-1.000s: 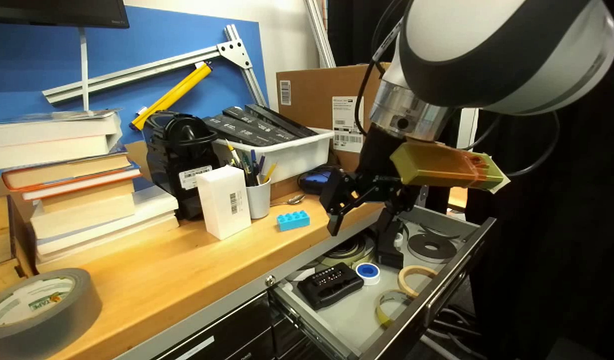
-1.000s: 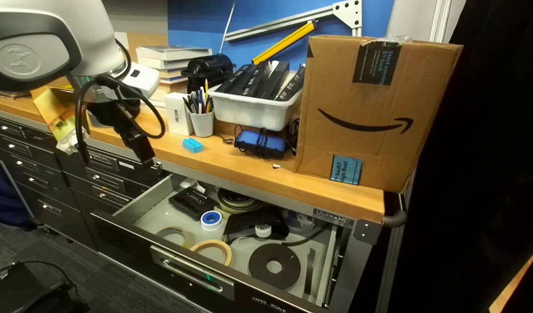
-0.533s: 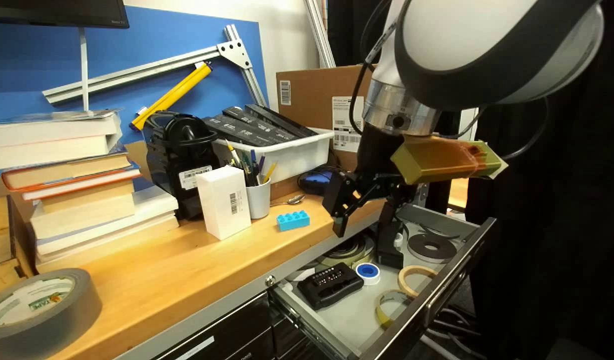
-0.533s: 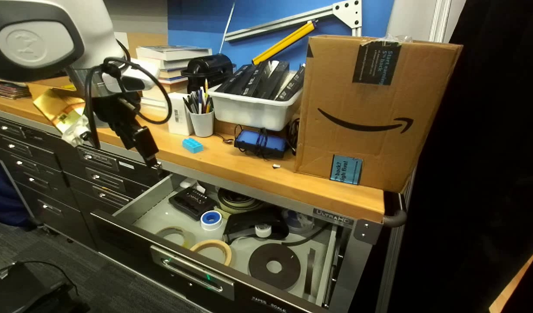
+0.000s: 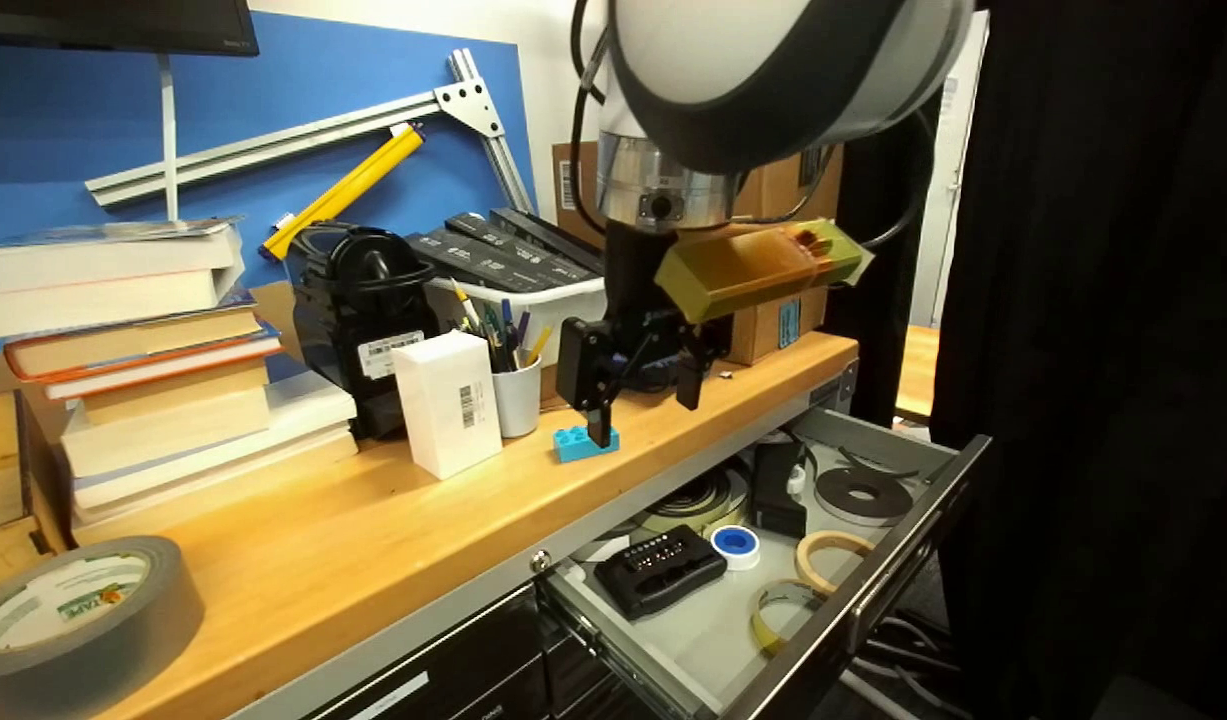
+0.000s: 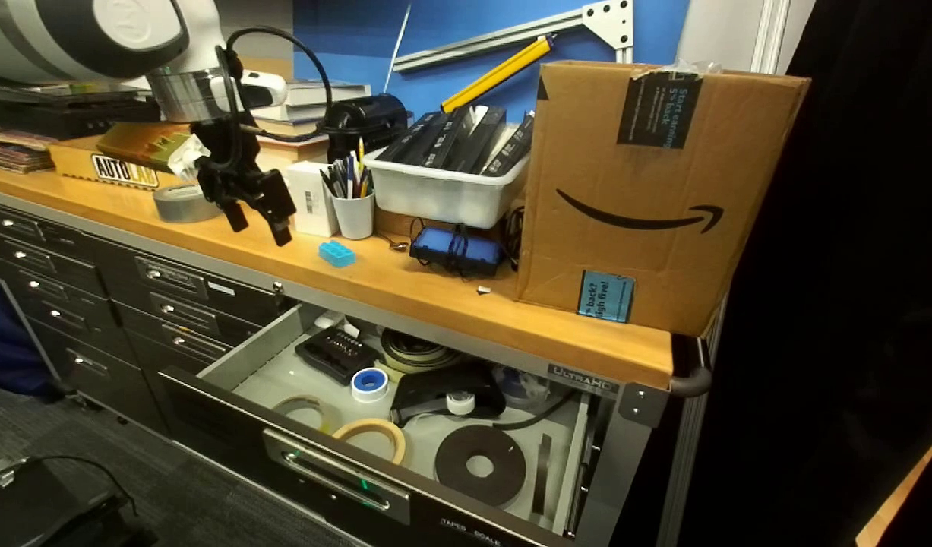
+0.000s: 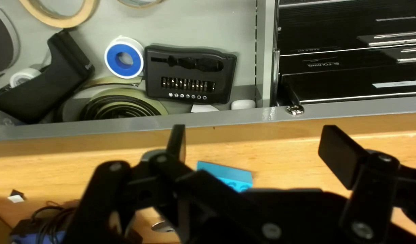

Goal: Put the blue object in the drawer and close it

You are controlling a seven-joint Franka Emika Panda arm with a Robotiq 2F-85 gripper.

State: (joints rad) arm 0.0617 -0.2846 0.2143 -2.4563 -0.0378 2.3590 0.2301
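Observation:
The blue object, a light-blue studded brick (image 5: 571, 449), lies on the wooden bench top in both exterior views (image 6: 336, 254). In the wrist view the brick (image 7: 230, 172) shows between the jaws, nearer the left finger, partly hidden by the gripper's linkage. My gripper (image 5: 644, 420) is open and empty, above the bench. In an exterior view one fingertip overlaps the brick; elsewhere the gripper (image 6: 262, 234) appears apart from it. The wrist view shows the fingers wide apart (image 7: 255, 144). The drawer (image 6: 283, 384) below the bench edge is pulled open and holds tapes and a black bit case.
A white box (image 5: 448, 405) and a pen cup (image 5: 516, 398) stand beside the brick. A dark blue rounded device (image 6: 456, 251) with cables lies near the large cardboard box (image 6: 663, 182). A white bin (image 6: 443, 190) stands behind. A tape roll (image 5: 83, 620) lies on the bench.
My gripper has moved from near the bench's front edge by the drawer to over the bench, closer to the brick. It remains open. The brick and drawer have not moved.

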